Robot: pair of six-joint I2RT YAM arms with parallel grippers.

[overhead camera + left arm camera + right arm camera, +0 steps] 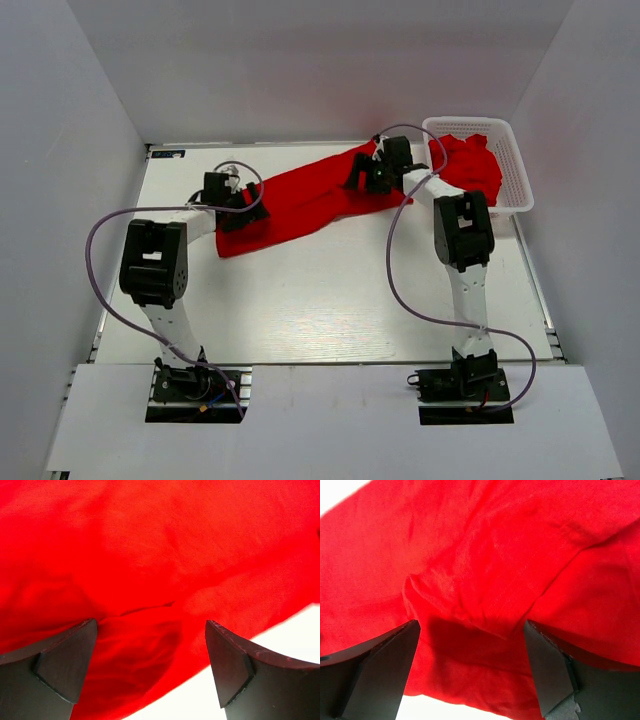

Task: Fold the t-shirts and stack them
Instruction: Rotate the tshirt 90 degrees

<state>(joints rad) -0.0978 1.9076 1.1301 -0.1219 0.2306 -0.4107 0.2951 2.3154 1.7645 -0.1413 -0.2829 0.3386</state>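
Observation:
One red t-shirt (300,200) lies stretched in a long band across the far half of the table. More red t-shirt fabric (470,165) is heaped in the white basket (515,160) at the back right. My left gripper (240,208) hovers over the band's left end, open, with rumpled cloth (150,645) between its fingers and nothing pinched. My right gripper (362,178) is over the band's right end, also open, its jaws wide apart above a creased fold (475,645).
White walls enclose the table on three sides. Purple cables loop from both arms over the near table surface (320,300). The basket sits against the right wall.

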